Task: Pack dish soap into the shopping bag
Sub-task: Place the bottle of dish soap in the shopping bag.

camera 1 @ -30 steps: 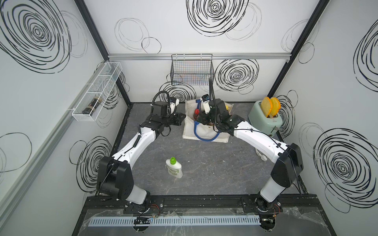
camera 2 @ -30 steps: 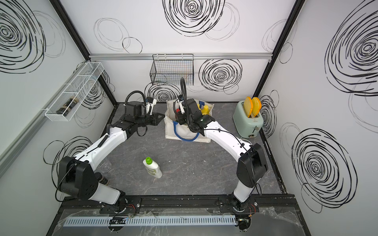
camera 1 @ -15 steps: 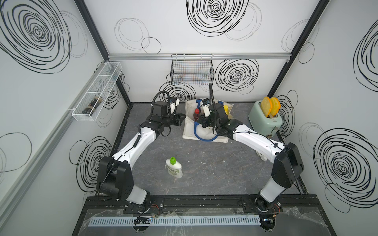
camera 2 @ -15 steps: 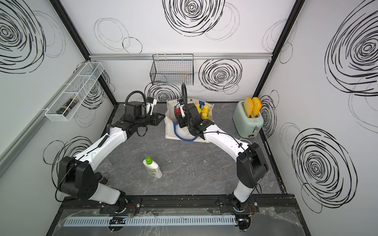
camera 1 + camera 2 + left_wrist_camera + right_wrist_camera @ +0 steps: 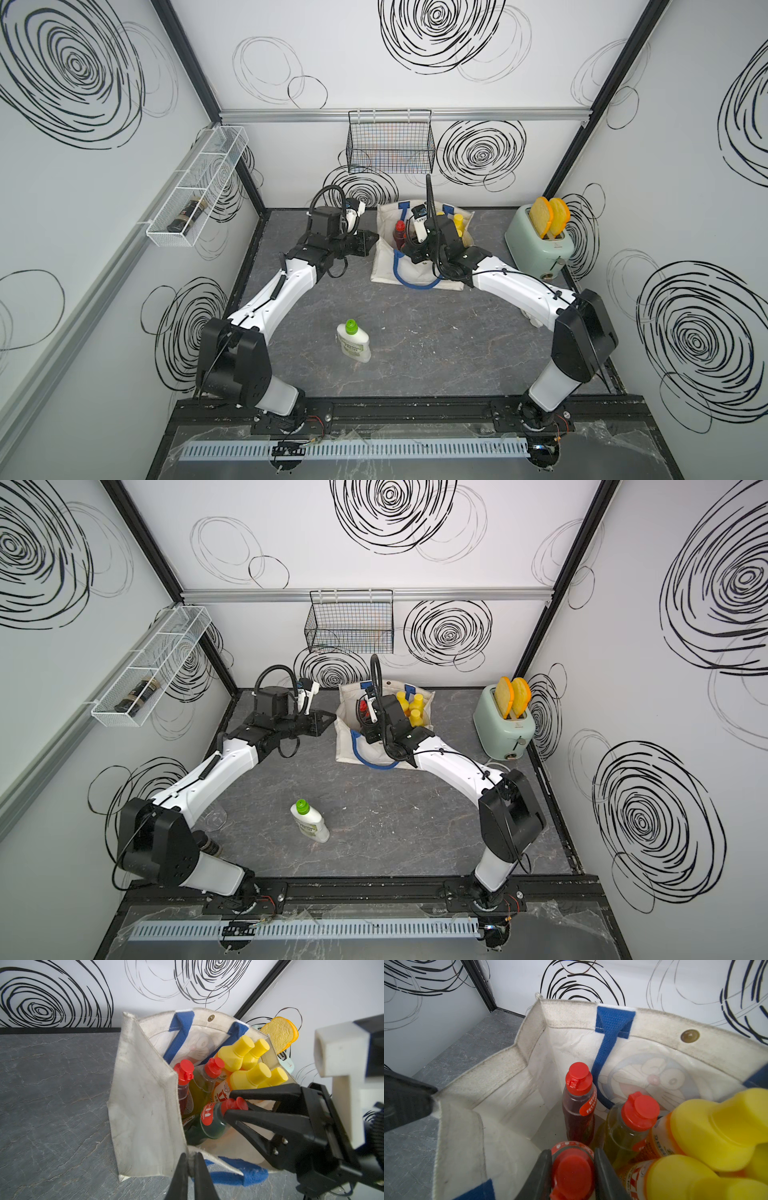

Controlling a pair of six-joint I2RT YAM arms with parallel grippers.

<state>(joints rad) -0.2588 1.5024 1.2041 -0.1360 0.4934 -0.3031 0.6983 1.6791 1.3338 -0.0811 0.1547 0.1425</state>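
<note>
Over the last second the right arm has been lowered a little into the bag (image 5: 384, 259), at the upper middle of both top views; nothing else has been moved. The right gripper (image 5: 229, 1104) is pinched on the red cap of the green bottle (image 5: 212, 1126), which is seen tilted inside the bag beside two other red-capped bottles (image 5: 207, 1076) and four yellow-capped bottles (image 5: 239, 1057). The left gripper (image 5: 190, 1164) is pressed together on the bag's rim, so the mouth is held open. It is judged that the green bottle is close to being let go, which would make seven packed. One is left: the white bottle (image 5: 354, 343), standing on the table (image 5: 457, 353) at the lower middle, well apart from the bag.
</note>
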